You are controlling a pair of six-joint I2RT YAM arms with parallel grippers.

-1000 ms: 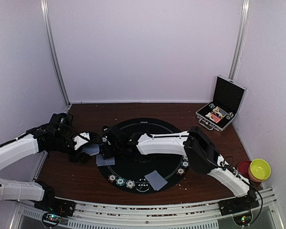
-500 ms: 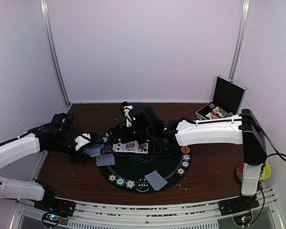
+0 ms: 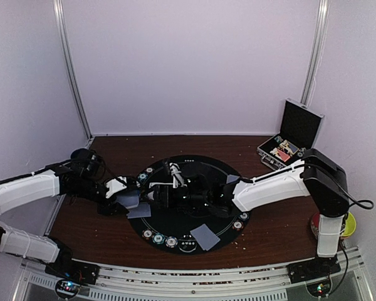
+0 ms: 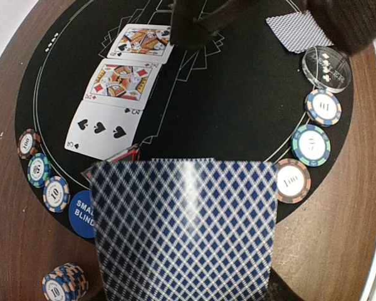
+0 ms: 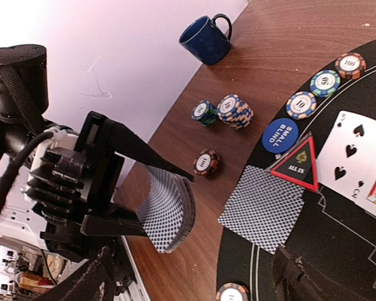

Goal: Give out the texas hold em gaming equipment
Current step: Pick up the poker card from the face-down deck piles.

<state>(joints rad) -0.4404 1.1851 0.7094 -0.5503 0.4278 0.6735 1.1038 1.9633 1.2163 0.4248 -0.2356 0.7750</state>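
Observation:
My left gripper (image 3: pixel 124 199) is shut on a deck of blue-and-white-backed playing cards (image 4: pixel 185 232), held just above the table at the left rim of the round black mat (image 3: pixel 200 168); the right wrist view shows its fingers (image 5: pixel 144 153) clamping the bowed deck (image 5: pixel 169 213). My right gripper (image 3: pixel 155 195) is open and empty, low over the mat, facing the deck. Three face-up cards (image 4: pixel 122 81) lie in a row. A face-down pair (image 5: pixel 263 207) lies by the red triangle (image 5: pixel 296 166) and blue disc (image 5: pixel 280 135). Another face-down pair (image 3: pixel 205 236) lies at the near rim. The orange disc is hidden.
Poker chips (image 4: pixel 310 144) line the mat rim, with a clear disc (image 4: pixel 326 66) beside them. Chip stacks (image 5: pixel 235 111) and a blue mug (image 5: pixel 205 39) stand on the wood at the left. The open black case (image 3: pixel 288 147) is far right; the red and yellow bowls (image 3: pixel 338 222) near right.
My right arm rose and swung back over the mat, leaving the face-up cards in view, then came down low again towards the deck. My left gripper kept hold of the deck and shifted slightly right.

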